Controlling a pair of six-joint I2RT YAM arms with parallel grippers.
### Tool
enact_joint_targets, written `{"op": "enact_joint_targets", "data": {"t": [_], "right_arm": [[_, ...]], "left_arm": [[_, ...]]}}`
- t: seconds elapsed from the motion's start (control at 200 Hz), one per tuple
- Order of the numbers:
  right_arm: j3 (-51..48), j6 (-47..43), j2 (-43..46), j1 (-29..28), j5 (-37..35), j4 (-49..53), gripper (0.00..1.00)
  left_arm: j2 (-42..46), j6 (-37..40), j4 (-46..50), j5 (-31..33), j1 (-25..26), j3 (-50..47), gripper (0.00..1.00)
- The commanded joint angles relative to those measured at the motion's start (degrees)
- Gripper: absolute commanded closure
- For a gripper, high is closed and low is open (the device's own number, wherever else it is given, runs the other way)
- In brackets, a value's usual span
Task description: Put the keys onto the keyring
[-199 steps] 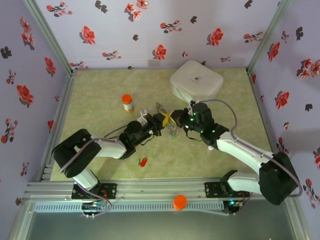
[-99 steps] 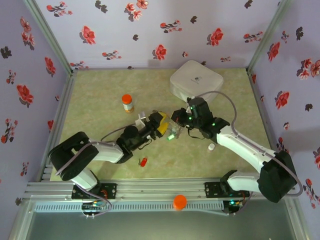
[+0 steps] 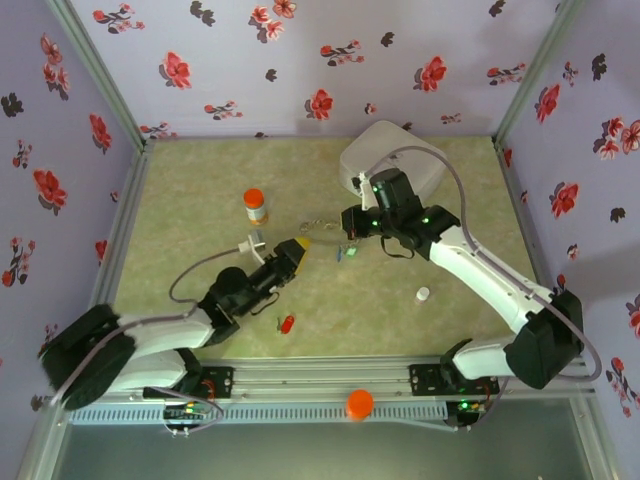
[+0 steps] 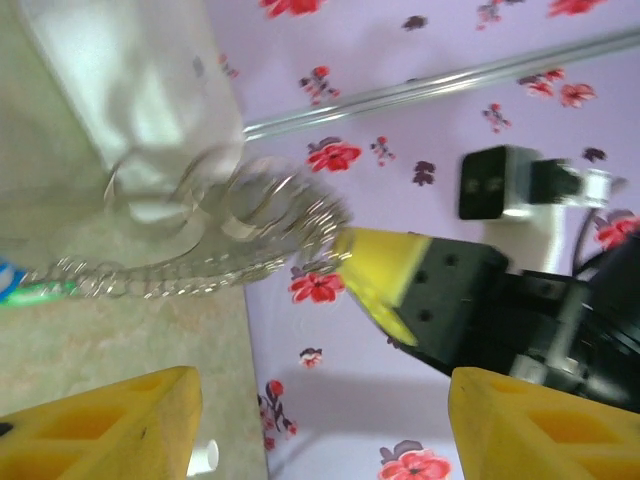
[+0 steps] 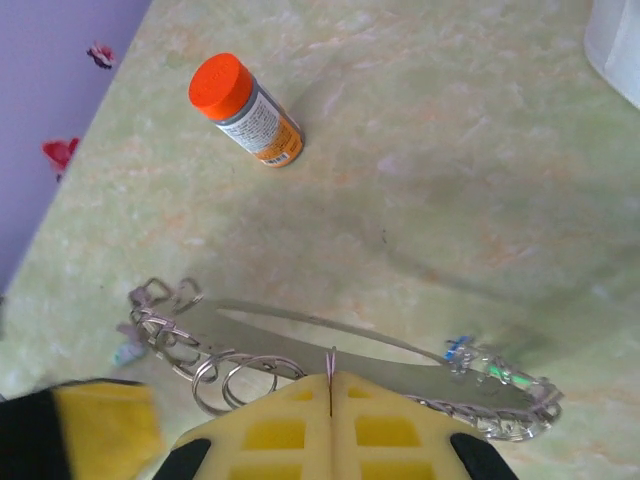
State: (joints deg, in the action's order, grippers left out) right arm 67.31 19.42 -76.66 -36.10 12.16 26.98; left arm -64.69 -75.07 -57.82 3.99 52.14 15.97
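Observation:
The keyring (image 5: 232, 378) is a stiff, long oval silver loop with split rings, held above the table. My right gripper (image 5: 330, 380) is shut on its middle. It shows in the top view as a thin loop (image 3: 318, 226) beside the right gripper (image 3: 349, 224). Blue and green keys (image 5: 478, 362) dangle from one end, also seen from above (image 3: 345, 253). A red key (image 3: 287, 323) lies loose on the table. My left gripper (image 3: 297, 246) stands open just near-left of the loop, holding nothing. In the left wrist view the loop is beyond the open left gripper (image 4: 320, 425).
An orange-capped bottle (image 3: 255, 206) stands at the back left, also in the right wrist view (image 5: 245, 110). A white box (image 3: 392, 160) sits at the back right. A small white cap (image 3: 423, 294) lies under the right forearm. Floral walls enclose the table.
My left gripper has opened, let go of the keyring and drawn back toward the near left. The right gripper has carried the keyring slightly up and away, its keys swinging along.

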Motion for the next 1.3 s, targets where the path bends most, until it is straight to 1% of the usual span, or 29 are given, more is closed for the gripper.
{"op": "enact_joint_targets", "data": {"t": [0.0,0.065,0.11,0.185,0.26,0.335,0.415,0.545,0.67,0.71,0.76,0.84,0.93,0.995,1.03,1.075,1.165,1.21,1.295], "right_arm": [[3.83,-10.78,0.25,0.26,-0.52,3.19,1.0],[4.01,-13.18,0.61,0.24,0.34,3.82,1.0],[3.91,-14.48,0.9,0.16,1.15,3.91,1.0],[3.51,-16.28,1.34,0.15,2.2,3.87,1.0],[2.53,-17.83,2.17,0.06,3.28,3.12,1.0],[0.34,-19.09,3.58,0.08,4.17,0.7,1.0],[-2.27,-19.84,4.88,-0.03,5.38,-2.52,1.0],[-4.73,-20.71,5.47,-0.02,9.19,-5.63,1.0],[-7.06,-21.16,5.55,-0.42,12.28,-8.19,1.0],[-7.95,-21.62,5.65,-1.22,12.79,-8.96,1.0],[-8.73,-23.43,5.73,-3.3,11.58,-9.14,1.0],[-9.37,-25.42,5.33,-5.65,10.73,-9.07,1.0],[-10.72,-26.42,5.13,-6.64,11.2,-11.3,1.0],[-11.41,-26.76,5.13,-6.94,12.33,-13.12,1.0],[-11.48,-27.16,5.05,-7.12,12.83,-13.52,1.0],[-11.14,-28.11,4.71,-7.44,13.15,-13.03,1.0],[-11.22,-29.89,4.61,-8.16,13.5,-12.72,1.0],[-11.49,-30.67,4.59,-8.49,13.74,-12.83,1.0],[-12.1,-32.11,4.34,-8.87,15.22,-12.81,1.0]], "left_arm": [[10.84,19.33,21.69,-0.2,-0.85,4.52,0.34],[16.91,26.93,32.47,-0.36,-1.77,7.45,0.34],[19.87,29.89,38.05,-0.61,-2.85,9.04,0.34],[22.82,33.96,45.4,-2.89,-5.84,12.1,0.35],[22.77,39.88,52.91,-6.87,-8.87,16.61,0.37],[20.85,48.93,58.98,-9.89,-10.52,20.91,0.38],[16.67,58.54,62.89,-12.98,-12.63,24.57,0.39],[7.38,69.59,63.22,-20.29,-17.58,28.62,0.45],[-0.03,80.45,62.29,-28.59,-19.35,31.79,0.47],[-1.84,82.75,63.1,-30.33,-19.8,32.86,0.5],[-3.39,85.7,64.33,-32.13,-20.29,33.89,0.55],[-4.17,88.94,65.19,-35.8,-21.47,33.75,0.56],[-3.71,92.53,65.01,-39.46,-21.77,32.06,0.58],[-3.44,95.74,64.06,-43.32,-21.81,30.02,0.6],[-3.34,95.94,62.67,-44.49,-21.84,28.99,0.61],[-3.53,95.75,61.19,-45.39,-21.81,28.11,0.65],[-4.63,96.66,61.1,-48.62,-21.74,27.89,0.68],[-5.38,97.33,61.07,-50.24,-21.73,27.89,0.71],[-6.48,97.73,60.26,-51.06,-21.55,27.72,0.73]]}}
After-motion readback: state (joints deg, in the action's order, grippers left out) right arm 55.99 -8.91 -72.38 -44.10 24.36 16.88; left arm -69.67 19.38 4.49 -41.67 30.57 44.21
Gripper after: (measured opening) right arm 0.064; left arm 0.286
